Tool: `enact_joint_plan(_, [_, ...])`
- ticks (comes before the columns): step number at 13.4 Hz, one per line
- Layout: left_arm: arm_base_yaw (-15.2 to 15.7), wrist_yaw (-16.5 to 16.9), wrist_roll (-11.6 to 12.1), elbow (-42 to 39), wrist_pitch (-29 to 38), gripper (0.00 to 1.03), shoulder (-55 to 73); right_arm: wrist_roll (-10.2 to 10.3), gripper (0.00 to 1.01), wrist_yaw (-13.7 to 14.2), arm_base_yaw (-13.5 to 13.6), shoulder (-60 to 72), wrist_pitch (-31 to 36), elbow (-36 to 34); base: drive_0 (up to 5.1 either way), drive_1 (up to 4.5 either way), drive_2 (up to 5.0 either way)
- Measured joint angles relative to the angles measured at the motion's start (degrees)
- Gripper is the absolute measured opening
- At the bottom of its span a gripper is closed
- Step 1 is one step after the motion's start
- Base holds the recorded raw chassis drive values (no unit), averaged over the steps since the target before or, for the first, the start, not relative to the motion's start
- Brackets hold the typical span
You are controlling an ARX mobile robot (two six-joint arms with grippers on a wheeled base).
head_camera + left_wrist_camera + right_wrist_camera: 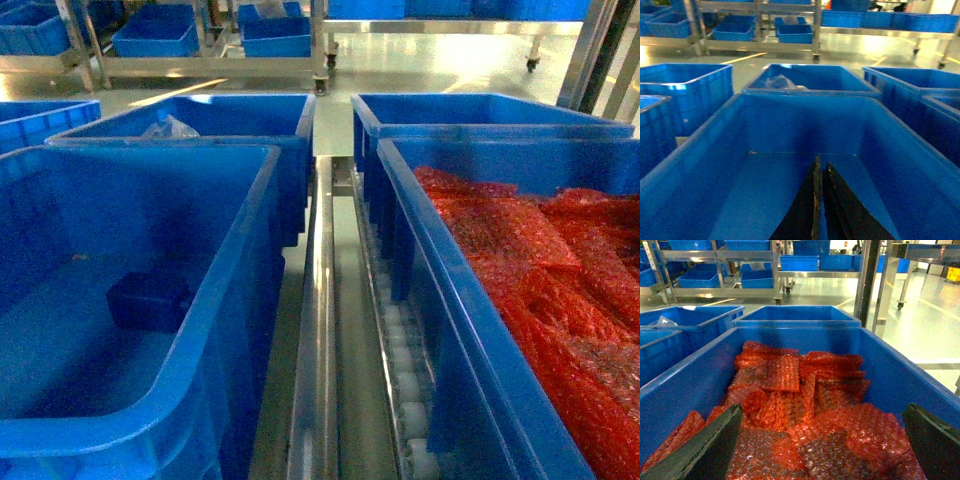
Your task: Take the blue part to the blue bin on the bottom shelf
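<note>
Far ahead of me the floor (935, 320) was pale, smooth and shiny, with bright light bouncing off it. Steel racks (210, 62) on little wheels (320, 86) stood along the back, and more blue crates (735, 27) sat on them. A tall steel post (867, 275) stood to my right.

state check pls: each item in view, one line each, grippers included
Small dark navy-blue rectangular block: lying on the floor of the near-left bin, ungripped.
Large bright-blue plastic crate: upright, holds only the block.
Like crate with red bubble-wrap packets: upright, well filled.
Left gripper: shut, empty, over the left crate.
Right gripper: open, empty, above the packets.
</note>
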Motion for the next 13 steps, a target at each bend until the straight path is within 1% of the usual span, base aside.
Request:
enact_joint_plan(1, [4.17, 4.52, 0.04, -0.66, -1.66, 0.02, -2.23, 0.0, 0.98, 0.0, 0.0, 0.0, 0.04, 0.0, 0.0, 0.0, 0.0])
enact_joint_plan(2, [5.73, 4.37, -0.02, -1.14, -3.26, 0.02, -4.39, 0.0, 0.98, 0.02, 0.0, 0.0, -0.02, 0.0, 0.0, 0.0, 0.0])
enact_joint_plan(3, [5.29, 5.33, 0.04, -2.34, -1.81, 0.02, -5.79, 0.0, 0.98, 0.0, 0.0, 0.0, 0.0, 0.0, 0.0, 0.0, 0.0])
enact_joint_plan(8, [5.18, 5.31, 0.02, -3.04, -10.88, 0.02, -14.75, 0.0, 0.98, 0.02, 0.0, 0.0, 0.02, 0.0, 0.0, 0.0, 0.0])
enact_joint_plan(13, [5.18, 5.31, 0.04, -3.04, -17.27, 0.02, -21.35, 0.0, 0.98, 0.02, 0.0, 0.0, 0.02, 0.0, 0.0, 0.0, 0.0])
